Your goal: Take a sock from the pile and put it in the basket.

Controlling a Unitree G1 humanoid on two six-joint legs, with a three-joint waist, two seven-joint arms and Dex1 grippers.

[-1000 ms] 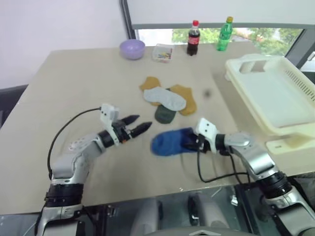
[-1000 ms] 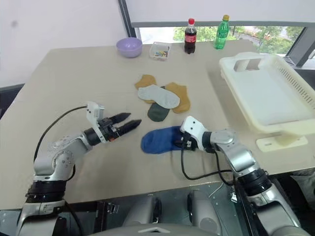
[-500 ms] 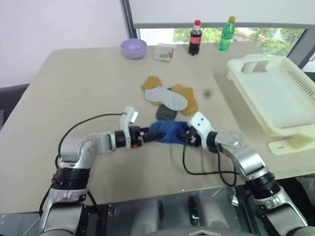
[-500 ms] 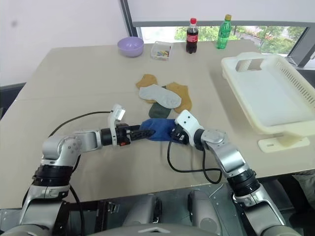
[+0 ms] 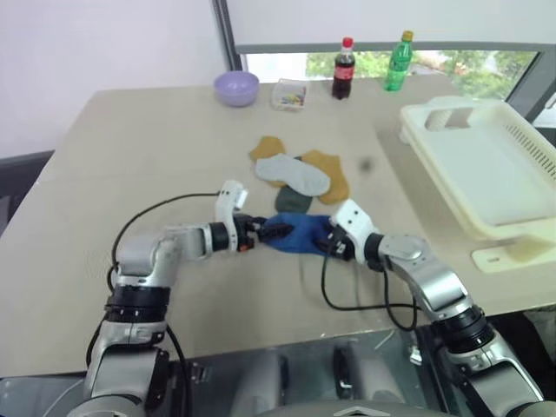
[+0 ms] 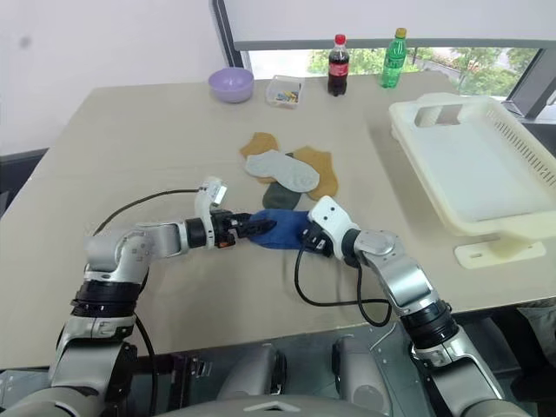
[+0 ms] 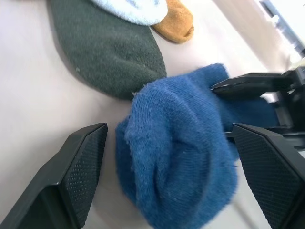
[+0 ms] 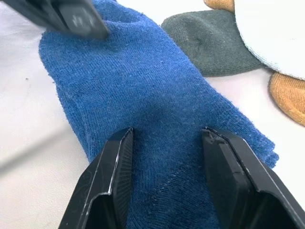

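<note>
Lying on the worktop point(image 5: 122, 156) just in front of the pile point(image 5: 300, 178), the blue sock point(image 5: 300, 233) sits bunched between the two arms, close to the dark green sock point(image 5: 291, 201) at the pile's near edge. The right gripper point(image 8: 164, 157) has its fingers point(image 8: 112, 176) pressed down on the sock's cuff end, the fabric spread between them, partly parted. The left gripper point(image 7: 167, 176) has its fingers point(image 7: 78, 167) spread wide, one on each side of the sock's rounded toe end. The basket point(image 5: 486, 165) stands well apart, at the worktop's right edge.
</note>
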